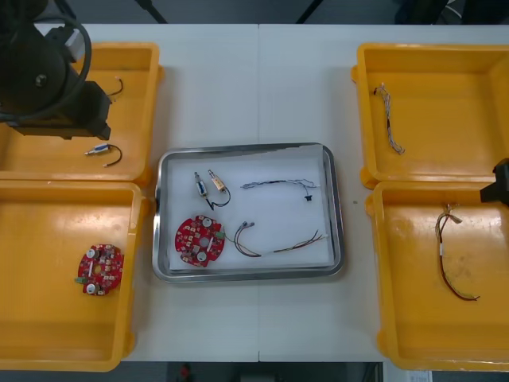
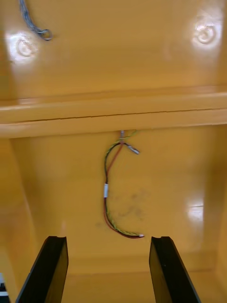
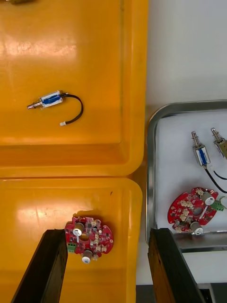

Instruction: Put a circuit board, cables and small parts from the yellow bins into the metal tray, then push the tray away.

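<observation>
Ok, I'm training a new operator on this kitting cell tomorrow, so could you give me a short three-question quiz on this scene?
1. True or false: the metal tray already holds a circuit board.
2. What lies in the yellow bin under the right gripper, whose fingers are open? A) red and yellow cable B) circuit board C) small metal part
3. The left gripper hangs open over the left bins. How many small metal parts lie in the tray?
Key: 1 true; 2 A; 3 two.
</observation>
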Tool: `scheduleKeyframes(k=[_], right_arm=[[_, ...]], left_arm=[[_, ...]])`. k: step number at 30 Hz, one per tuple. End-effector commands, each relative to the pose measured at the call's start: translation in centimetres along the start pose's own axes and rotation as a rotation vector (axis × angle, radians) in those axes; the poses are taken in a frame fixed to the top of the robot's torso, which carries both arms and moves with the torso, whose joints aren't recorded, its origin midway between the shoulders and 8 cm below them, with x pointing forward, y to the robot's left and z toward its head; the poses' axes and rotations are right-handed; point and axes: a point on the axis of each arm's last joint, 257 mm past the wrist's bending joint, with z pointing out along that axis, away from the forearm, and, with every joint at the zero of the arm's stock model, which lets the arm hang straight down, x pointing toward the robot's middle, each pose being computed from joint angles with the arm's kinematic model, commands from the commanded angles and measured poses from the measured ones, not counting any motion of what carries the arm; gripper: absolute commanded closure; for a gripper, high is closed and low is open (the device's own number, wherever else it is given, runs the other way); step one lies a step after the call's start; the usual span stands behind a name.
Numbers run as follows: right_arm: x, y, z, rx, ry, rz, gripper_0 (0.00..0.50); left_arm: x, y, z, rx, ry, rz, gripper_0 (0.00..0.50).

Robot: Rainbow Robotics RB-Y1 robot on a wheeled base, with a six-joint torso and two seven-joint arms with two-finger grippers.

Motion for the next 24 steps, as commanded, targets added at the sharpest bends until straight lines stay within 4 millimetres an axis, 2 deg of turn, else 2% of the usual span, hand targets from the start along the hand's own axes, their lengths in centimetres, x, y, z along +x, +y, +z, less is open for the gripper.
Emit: scheduleKeyframes(k=[1,4,13,18,24], right_arm=[[-1.5,3.3,-1.7,-0.028,-0.024,-0.133,0.0],[-1.4,5.6,-2.0,-0.061,-0.013,-0.207,0.0],[-0.2,11.3,-1.7,-0.087,0.017,-0.443,0.0],[0.5,14.8,-1.4,-0.113,0.028,-0.57,0.0],[1.5,19.2,-1.0,-0.149,0.03,-0.713,0.0]], left_arm=[[0.5,4.4,-0.6,-0.035,-0.032,-0.065,0.0],[1.7,6.3,0.1,-0.046,-0.017,-0.094,0.0],[4.7,9.8,2.7,-0.055,-0.004,-0.149,0.0],[5.7,11.6,3.5,-0.084,0.005,-0.17,0.0],[5.7,13.3,4.1,-0.105,-0.01,-0.185,0.0]])
